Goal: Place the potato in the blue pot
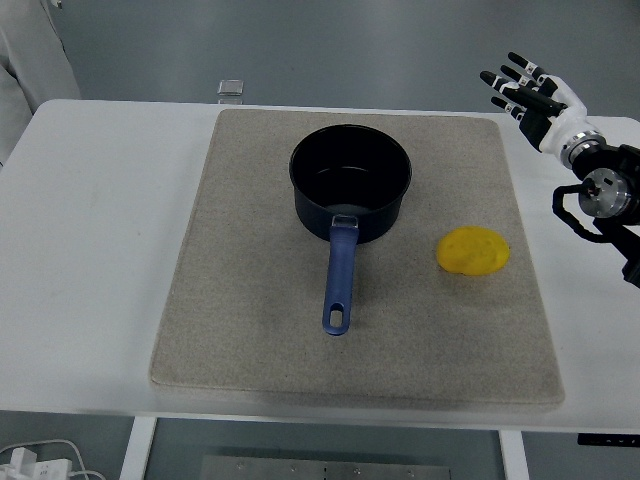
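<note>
A: So, what sits closest to the bottom of the frame?

B: A grey box and a white device, below the white table's (80, 300) near edge. On the table lies a grey felt mat (250, 340) filling most of the middle of the frame.

A: And on the mat?

B: A blue pot (350, 180), upright at upper centre, its long blue handle (340, 285) pointing down toward the near edge. The yellow potato (473, 250) lies on the mat to the right of the pot, apart from it and level with the handle's upper part.

A: Where is the robot?

B: Only its right hand (530, 95) shows, at the upper right, raised over the table's far right corner, well apart from the potato. Its fingers (505, 85) are spread wide and hold nothing.

A: Anything farther back?

B: A small clear object (231, 90) at the table's far edge, and a pale sleeve (25, 60) of a person at the upper left corner.
</note>
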Controlling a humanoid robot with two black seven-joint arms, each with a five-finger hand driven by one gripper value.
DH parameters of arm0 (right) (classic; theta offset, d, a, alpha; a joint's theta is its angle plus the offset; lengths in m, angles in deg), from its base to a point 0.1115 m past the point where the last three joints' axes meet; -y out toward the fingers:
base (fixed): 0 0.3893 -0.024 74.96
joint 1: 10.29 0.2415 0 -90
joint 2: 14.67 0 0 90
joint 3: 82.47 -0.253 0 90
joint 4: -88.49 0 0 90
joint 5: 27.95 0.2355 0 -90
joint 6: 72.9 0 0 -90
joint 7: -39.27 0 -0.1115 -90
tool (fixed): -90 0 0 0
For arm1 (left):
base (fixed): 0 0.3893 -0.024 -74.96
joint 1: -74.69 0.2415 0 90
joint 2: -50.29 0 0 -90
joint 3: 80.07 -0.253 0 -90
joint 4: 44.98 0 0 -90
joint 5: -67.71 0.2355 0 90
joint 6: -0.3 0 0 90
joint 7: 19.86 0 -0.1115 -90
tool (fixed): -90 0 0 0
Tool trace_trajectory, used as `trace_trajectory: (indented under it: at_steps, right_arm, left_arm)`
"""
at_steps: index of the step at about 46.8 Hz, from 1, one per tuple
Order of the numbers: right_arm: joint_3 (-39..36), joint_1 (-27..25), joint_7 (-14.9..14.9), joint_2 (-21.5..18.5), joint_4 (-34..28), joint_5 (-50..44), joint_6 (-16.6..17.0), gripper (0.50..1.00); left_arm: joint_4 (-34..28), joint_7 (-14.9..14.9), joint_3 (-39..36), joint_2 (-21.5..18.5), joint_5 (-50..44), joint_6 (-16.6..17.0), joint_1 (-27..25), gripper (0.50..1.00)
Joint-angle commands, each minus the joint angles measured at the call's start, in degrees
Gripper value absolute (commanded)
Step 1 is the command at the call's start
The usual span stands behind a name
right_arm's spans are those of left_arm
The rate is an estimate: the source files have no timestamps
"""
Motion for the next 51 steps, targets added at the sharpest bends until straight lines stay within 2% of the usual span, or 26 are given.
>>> trace_trajectory:
  at_steps: [1,51]
  right_arm:
    - [0.0,0.1,0.0,-0.2,0.0,-0.1,0.0,0.934]
    - [0.6,0.5,-0.1,-0.4,0.1,-0.7,0.0,0.934]
  left_arm:
    - [0.1,0.0,0.0,0.0,0.0,0.0,0.0,1.000]
    - [-0.1,-0.6,0.3,0.0,-0.2,0.0,0.5,1.000]
